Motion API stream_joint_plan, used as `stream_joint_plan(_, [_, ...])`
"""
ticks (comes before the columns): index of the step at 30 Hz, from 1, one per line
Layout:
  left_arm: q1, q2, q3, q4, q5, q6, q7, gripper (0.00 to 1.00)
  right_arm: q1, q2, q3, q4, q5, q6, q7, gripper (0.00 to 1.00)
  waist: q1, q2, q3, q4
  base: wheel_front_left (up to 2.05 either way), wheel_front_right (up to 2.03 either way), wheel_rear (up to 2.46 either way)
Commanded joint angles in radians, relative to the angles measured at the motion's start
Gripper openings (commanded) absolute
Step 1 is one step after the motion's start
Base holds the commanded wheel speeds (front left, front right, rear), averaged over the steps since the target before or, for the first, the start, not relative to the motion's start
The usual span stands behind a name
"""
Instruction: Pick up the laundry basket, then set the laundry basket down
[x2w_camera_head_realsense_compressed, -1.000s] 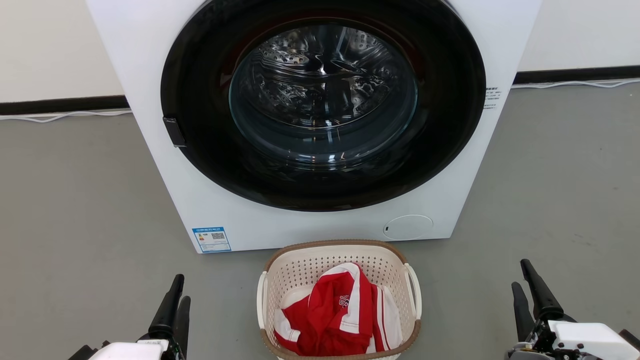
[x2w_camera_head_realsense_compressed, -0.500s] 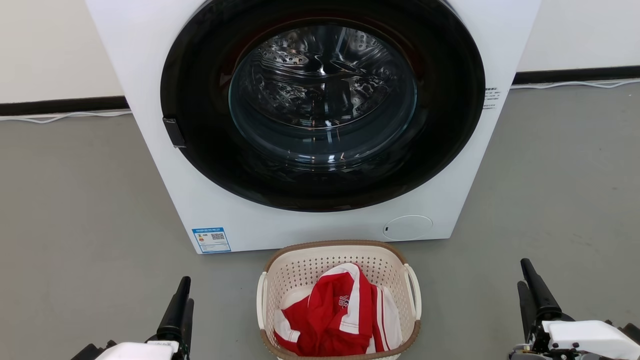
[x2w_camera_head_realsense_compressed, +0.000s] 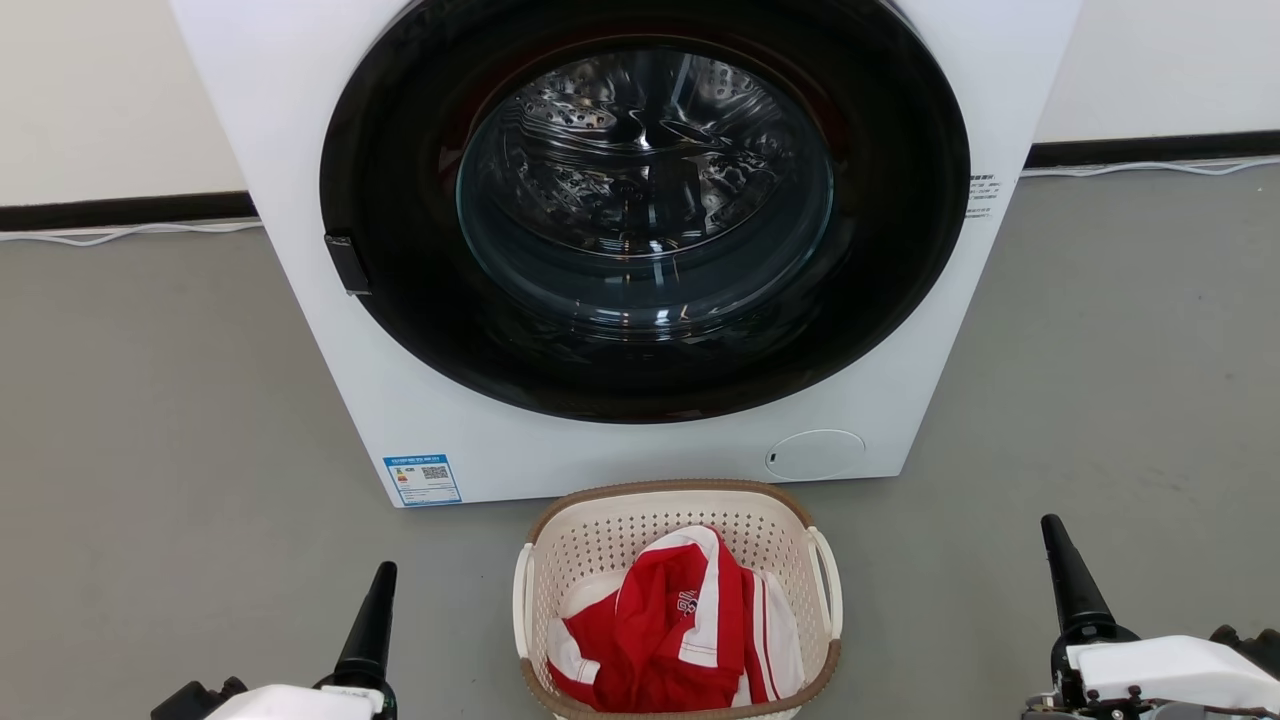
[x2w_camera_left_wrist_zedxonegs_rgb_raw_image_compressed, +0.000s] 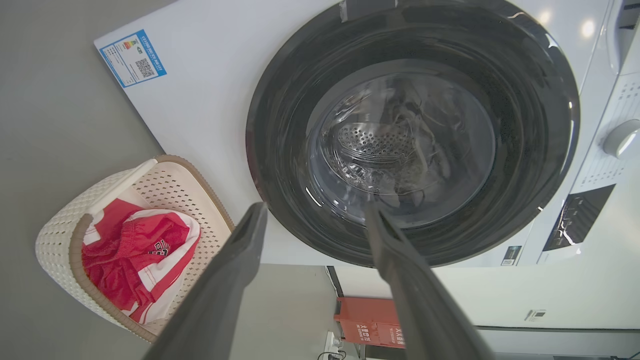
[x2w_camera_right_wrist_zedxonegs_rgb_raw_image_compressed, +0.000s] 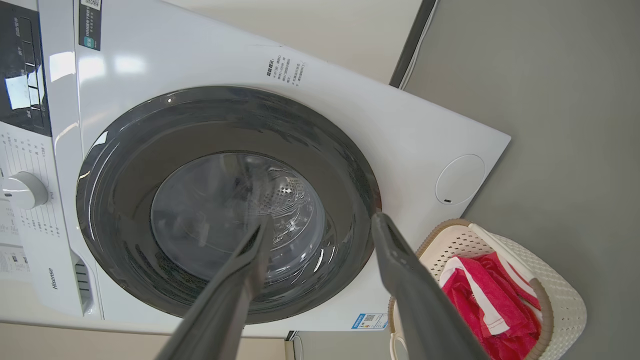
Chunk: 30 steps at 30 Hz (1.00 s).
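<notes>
Standing at the far side on the grey floor (x2w_camera_head_realsense_compressed: 150, 400) is a white front-loading washing machine (x2w_camera_head_realsense_compressed: 640, 460). Just near of it sits the small cream-white perforated plastic laundry basket (x2w_camera_head_realsense_compressed: 600, 540), holding a red-and-white garment (x2w_camera_head_realsense_compressed: 660, 630). Left gripper (x2w_camera_head_realsense_compressed: 384, 585) and right gripper (x2w_camera_head_realsense_compressed: 1057, 545) flank it, each well clear, dark fingers spread, pointing far.

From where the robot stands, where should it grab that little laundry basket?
Likely by the white loops: the left handle from the robot's left, the right handle from its right. They stick out from those two sides of the laundry basket and look thin enough to close on; the broad perforated walls give less to hold.
</notes>
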<state>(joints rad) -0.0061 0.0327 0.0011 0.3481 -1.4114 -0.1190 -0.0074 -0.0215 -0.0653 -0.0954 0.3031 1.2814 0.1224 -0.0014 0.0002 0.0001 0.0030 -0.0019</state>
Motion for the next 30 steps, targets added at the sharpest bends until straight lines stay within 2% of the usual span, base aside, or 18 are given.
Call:
stream_joint_plan(1, [-0.034, 0.008, 0.004, -0.019, 0.029, 0.006, -0.011, 1.0, -0.017, -0.015, 0.004, -0.028, -0.041, 0.003, -0.017, 1.0, -0.0002, -0.0001, 0.0, 0.0, 0.0, 0.0, 0.0])
stream_joint_plan(30, [-0.045, 0.011, -0.022, 0.021, 0.423, 0.066, -0.096, 1.0, -0.036, -0.049, 0.026, -0.013, -0.535, 0.005, -0.102, 1.0, -0.0002, -0.0001, 0.0, -0.002, 0.0, 0.0, 0.0])
